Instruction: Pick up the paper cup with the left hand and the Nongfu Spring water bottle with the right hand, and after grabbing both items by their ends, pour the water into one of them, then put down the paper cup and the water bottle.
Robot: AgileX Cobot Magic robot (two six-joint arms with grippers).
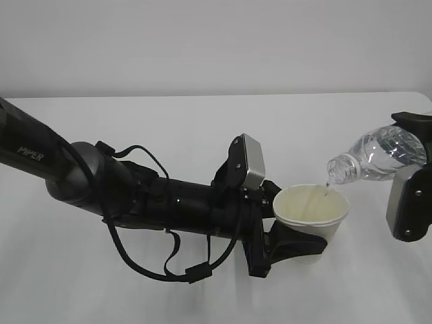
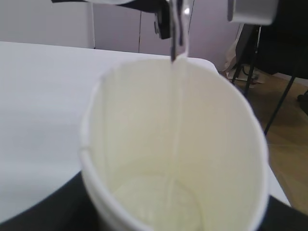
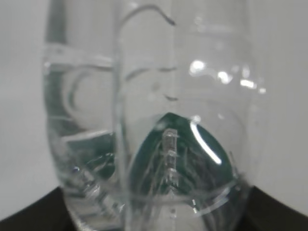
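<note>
My left gripper (image 1: 300, 221) is shut on the white paper cup (image 1: 317, 219), which it holds upright just above the table; its black fingers (image 2: 33, 219) flank the cup's base. The cup (image 2: 144, 144) fills the left wrist view, cream inside. My right gripper (image 1: 415, 158) is shut on the bottom end of the clear Nongfu Spring water bottle (image 1: 378, 156). The bottle lies tipped, its open mouth over the cup's far rim. A thin stream of water (image 2: 179, 106) falls into the cup and pools at the bottom. The bottle (image 3: 159, 120) fills the right wrist view, its green label showing through.
A white table (image 1: 169, 135) stands before a plain pale wall. The left arm (image 1: 135, 189) with its looping cables lies low across the table's left half. Beyond the table's right edge (image 2: 276, 185) are a wooden floor and dark stand legs (image 2: 279, 96).
</note>
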